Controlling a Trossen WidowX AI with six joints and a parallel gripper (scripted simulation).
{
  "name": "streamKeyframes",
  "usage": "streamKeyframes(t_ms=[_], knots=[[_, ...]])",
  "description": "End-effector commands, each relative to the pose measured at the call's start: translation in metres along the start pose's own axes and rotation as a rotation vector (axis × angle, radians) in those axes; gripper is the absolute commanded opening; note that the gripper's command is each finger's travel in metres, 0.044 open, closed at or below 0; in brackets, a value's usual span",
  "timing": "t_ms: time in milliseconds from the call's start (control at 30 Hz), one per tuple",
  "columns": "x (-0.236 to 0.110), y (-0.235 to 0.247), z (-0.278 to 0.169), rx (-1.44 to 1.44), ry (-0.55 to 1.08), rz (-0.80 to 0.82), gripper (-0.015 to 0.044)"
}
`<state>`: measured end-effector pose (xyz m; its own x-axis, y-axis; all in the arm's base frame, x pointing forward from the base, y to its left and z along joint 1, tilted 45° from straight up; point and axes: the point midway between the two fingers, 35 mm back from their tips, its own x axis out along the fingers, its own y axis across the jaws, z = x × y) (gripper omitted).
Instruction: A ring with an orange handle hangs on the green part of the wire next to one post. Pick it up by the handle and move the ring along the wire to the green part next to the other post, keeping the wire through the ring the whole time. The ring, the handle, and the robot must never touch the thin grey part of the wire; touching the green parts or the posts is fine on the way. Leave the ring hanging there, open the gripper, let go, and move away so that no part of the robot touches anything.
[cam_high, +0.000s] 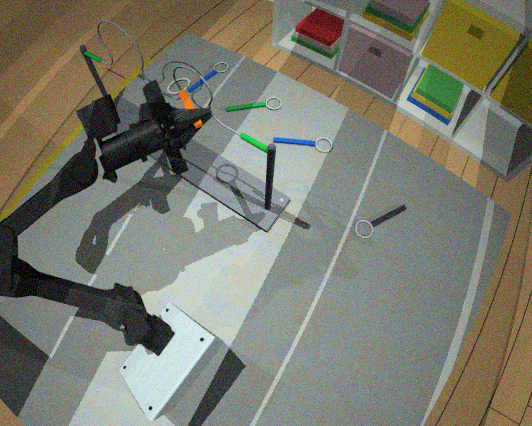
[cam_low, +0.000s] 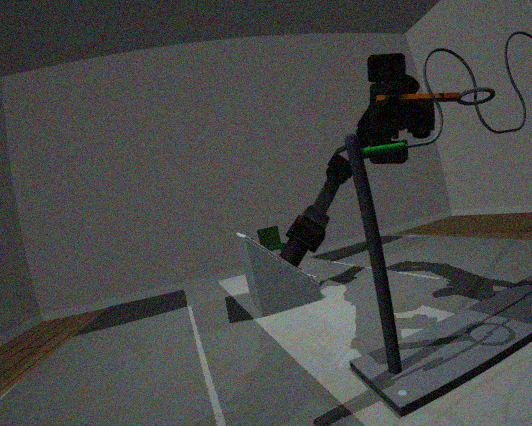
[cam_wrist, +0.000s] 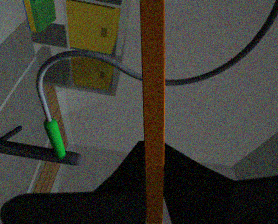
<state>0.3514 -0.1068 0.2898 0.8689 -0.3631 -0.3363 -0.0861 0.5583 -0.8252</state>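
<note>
My gripper (cam_high: 194, 120) is shut on the orange handle (cam_high: 187, 99) of the ring (cam_high: 178, 85), held high over the base plate (cam_high: 235, 192). In the exterior view the handle (cam_low: 415, 96) lies level and the ring (cam_low: 475, 95) sits around a loop of the thin grey wire (cam_low: 450, 75); I cannot tell whether they touch. The near post (cam_high: 270, 175) carries a green part (cam_high: 254, 142), below and to the right of the gripper. The far post (cam_high: 94, 75) carries the other green part (cam_high: 92, 56). The wrist view shows the handle (cam_wrist: 153, 100), my fingers and the near green part (cam_wrist: 55, 138).
Spare rings lie on the mat: a blue-handled one (cam_high: 202, 80), a green-handled one (cam_high: 245, 106), another blue-handled one (cam_high: 295, 142) and a dark-handled one (cam_high: 387, 215). A shelf with coloured boxes (cam_high: 425, 50) stands at the back right. The arm's white mount (cam_high: 160, 360) is at the front left.
</note>
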Motion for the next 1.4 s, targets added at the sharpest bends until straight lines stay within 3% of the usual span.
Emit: streamKeyframes(t_ms=[0, 1367], knots=[[-0.002, -0.007, 0.001, 0.002, 0.0, -0.005, -0.015], [-0.003, 0.024, 0.012, 0.621, -0.077, 0.341, -0.015]])
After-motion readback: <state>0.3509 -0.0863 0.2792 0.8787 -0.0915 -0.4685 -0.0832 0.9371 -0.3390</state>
